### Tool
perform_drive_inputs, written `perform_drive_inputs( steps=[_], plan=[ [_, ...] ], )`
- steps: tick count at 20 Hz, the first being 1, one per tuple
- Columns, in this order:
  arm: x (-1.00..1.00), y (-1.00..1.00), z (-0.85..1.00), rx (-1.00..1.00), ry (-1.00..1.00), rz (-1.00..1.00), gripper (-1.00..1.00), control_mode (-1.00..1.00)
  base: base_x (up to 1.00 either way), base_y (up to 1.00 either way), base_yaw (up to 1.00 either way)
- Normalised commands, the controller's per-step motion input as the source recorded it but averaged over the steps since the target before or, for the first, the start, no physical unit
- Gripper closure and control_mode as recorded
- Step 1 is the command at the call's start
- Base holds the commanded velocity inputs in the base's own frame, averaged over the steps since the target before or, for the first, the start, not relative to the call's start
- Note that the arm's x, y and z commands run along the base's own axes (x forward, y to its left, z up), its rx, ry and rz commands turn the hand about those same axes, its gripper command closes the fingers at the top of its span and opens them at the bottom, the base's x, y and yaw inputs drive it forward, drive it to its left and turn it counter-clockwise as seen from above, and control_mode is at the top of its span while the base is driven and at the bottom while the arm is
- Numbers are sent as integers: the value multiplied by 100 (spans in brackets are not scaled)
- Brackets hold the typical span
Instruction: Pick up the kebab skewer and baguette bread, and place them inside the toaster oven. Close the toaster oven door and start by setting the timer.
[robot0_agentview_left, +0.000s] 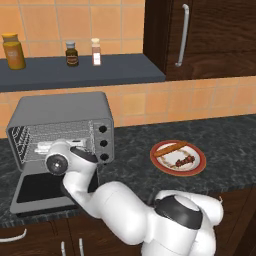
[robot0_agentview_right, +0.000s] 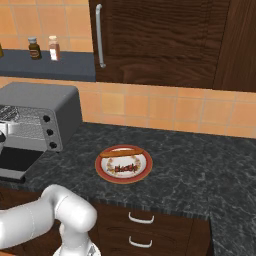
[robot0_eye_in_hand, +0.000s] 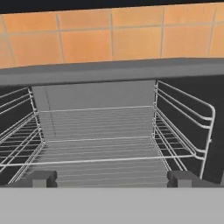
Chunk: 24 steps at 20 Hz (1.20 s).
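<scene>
The grey toaster oven (robot0_agentview_left: 65, 107) stands at the left of the dark counter. Its toaster oven door (robot0_agentview_left: 35, 192) is dropped flat in front. My gripper (robot0_eye_in_hand: 112, 180) hangs at the mouth of the cavity, open, with nothing between its fingertips (robot0_eye_in_hand: 41, 179), and it looks in over the bare wire rack (robot0_eye_in_hand: 100, 131). To the right of the oven a red-rimmed plate (robot0_agentview_left: 200, 167) holds the tan baguette bread (robot0_agentview_left: 170, 149) at its back and the dark red kebab skewer (robot0_agentview_left: 185, 161) in front of it. In the right base view the baguette bread (robot0_agentview_right: 121, 152) and skewer (robot0_agentview_right: 122, 168) lie on that plate (robot0_agentview_right: 102, 172).
A dark shelf (robot0_agentview_left: 120, 70) above the oven carries a yellow jar (robot0_agentview_left: 13, 51) and two small bottles (robot0_agentview_left: 72, 54). A dark wood cabinet (robot0_agentview_left: 210, 35) hangs at the upper right. Speckled counter (robot0_agentview_right: 200, 170) stretches right of the plate.
</scene>
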Motion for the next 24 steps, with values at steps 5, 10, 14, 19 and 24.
perform_drive_inputs(
  steps=[5, 10, 14, 19, 24],
  plan=[
    [37, 1, 0, 0, 0, 0, -100, -100, 0, 0, 0],
    [41, 0, 1, 0, 0, 0, -100, -100, 0, 0, 0],
    [16, 2, -24, -6, 3, 0, -100, -100, 0, 0, 0],
    [6, 0, -8, -2, 1, 0, -100, -100, 0, 0, 0],
    [24, 4, 1, 0, 0, 0, -100, -100, 0, 0, 0]
  ],
)
